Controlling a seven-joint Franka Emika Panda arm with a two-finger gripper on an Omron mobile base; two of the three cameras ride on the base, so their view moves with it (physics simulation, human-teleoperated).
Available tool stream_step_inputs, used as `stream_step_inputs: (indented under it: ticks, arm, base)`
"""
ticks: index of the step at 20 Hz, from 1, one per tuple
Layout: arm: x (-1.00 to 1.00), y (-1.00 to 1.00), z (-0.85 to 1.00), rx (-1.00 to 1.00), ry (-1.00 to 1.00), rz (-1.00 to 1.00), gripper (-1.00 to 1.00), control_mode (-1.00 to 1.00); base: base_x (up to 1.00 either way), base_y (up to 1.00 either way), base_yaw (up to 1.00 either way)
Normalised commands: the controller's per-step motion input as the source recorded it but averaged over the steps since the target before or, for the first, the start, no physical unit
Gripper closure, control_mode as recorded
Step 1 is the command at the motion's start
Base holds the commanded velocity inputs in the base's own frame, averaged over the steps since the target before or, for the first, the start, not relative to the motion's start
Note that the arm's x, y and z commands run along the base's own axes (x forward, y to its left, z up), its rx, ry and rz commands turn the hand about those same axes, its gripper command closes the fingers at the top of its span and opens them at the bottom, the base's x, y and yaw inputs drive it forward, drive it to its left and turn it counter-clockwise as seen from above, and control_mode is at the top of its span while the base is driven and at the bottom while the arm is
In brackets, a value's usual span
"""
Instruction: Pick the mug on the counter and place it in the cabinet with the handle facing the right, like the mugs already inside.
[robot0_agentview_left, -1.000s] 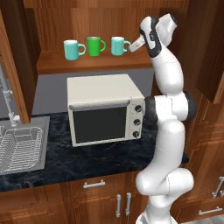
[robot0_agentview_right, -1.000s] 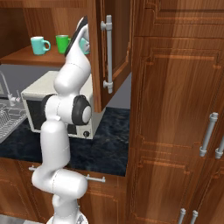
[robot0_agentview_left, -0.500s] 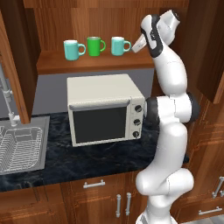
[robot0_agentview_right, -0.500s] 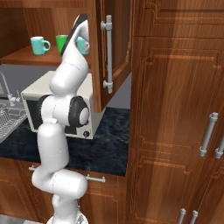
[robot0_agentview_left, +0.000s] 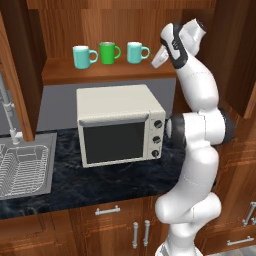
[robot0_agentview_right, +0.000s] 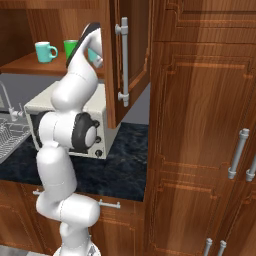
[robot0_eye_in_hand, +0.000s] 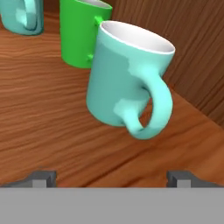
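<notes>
The pale aqua mug (robot0_agentview_left: 135, 52) stands upright on the cabinet shelf (robot0_agentview_left: 100, 73), at the right end of a row, its loop handle pointing right. Left of it are the bright green mug (robot0_agentview_left: 108, 52) and the deeper teal mug (robot0_agentview_left: 82, 56). My gripper (robot0_agentview_left: 156, 60) hangs just right of the aqua mug, open and apart from it, with nothing held. In the hand view the mug (robot0_eye_in_hand: 127, 78) fills the middle with its handle toward me, and my gripper (robot0_eye_in_hand: 111, 179) stays short of it, fingertips (robot0_eye_in_hand: 41, 178) wide apart. The black counter (robot0_agentview_left: 100, 180) lies below.
A cream toaster oven (robot0_agentview_left: 120, 130) sits on the counter under the shelf, and a sink with a rack (robot0_agentview_left: 22, 170) is at the left. The open cabinet door (robot0_agentview_right: 125, 60) hangs close beside my arm on the right. Tall wooden cupboards (robot0_agentview_right: 200, 125) stand further right.
My hand has drawn back a little to the right and down from the aqua mug, and the elbow has swung outward. The mugs have not moved.
</notes>
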Motion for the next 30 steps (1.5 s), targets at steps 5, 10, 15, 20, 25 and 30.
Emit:
stream_step_inputs:
  ticks: [5,10,15,20,25,30]
  arm:
    - [-0.42,0.11,-0.06,0.0,-0.14,0.0,-1.0,-1.0]
    - [-0.61,0.19,0.0,0.0,-0.19,0.0,-1.0,-1.0]
    - [-0.59,0.23,-0.01,0.0,-0.15,0.0,-1.0,-1.0]
    - [-0.6,0.23,-0.05,0.0,-0.12,0.0,-1.0,-1.0]
    - [-0.65,0.19,-0.11,0.0,-0.07,0.0,-1.0,-1.0]
    - [-0.59,0.14,-0.28,0.0,-0.01,0.0,-1.0,-1.0]
  base:
    - [0.0,0.0,0.0]
    - [0.0,0.0,0.0]
    - [0.0,0.0,0.0]
    - [0.0,0.0,0.0]
    - [0.0,0.0,0.0]
    - [0.0,0.0,0.0]
